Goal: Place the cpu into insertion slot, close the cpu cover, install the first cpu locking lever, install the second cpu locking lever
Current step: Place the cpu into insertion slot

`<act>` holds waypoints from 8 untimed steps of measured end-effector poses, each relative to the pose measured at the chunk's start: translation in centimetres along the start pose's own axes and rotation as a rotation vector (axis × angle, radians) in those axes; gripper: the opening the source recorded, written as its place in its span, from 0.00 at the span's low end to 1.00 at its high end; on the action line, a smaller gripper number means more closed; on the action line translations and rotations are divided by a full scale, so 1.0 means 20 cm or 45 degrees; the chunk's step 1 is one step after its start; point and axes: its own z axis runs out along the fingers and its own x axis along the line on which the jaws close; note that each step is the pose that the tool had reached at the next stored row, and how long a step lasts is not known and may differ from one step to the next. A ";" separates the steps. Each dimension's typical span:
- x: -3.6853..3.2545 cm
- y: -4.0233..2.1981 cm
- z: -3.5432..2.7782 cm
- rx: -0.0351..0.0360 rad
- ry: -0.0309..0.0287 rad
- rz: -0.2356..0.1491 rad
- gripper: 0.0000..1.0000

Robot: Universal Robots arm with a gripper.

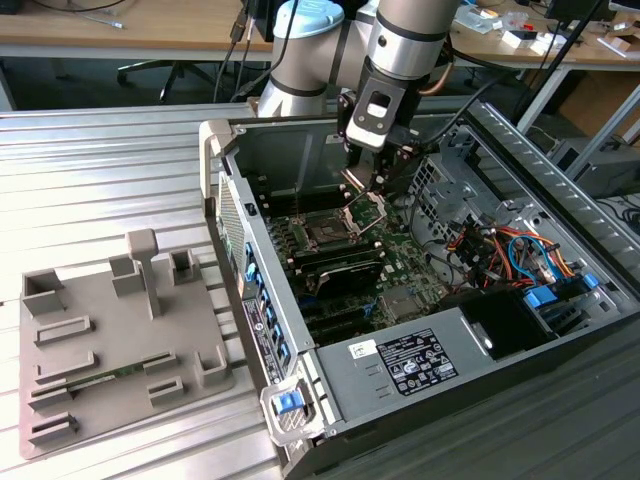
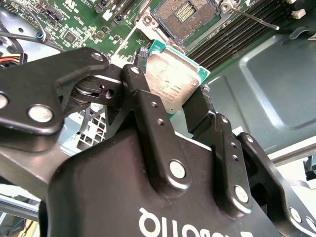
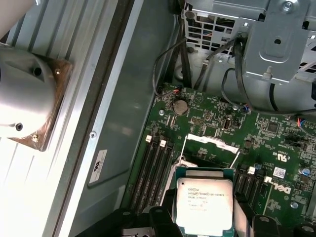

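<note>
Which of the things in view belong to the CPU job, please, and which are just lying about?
Job in hand:
cpu, held in the gripper
slot, empty
cover, raised

Lying about:
grey tray
coin battery
drive cage
cables

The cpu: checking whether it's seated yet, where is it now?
In the second wrist view the cpu is held by its edges in the gripper, over the motherboard and apart from the empty insertion slot.
</note>
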 end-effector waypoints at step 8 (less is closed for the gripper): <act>0.000 0.000 0.000 -0.0006 -0.0025 0.027 0.55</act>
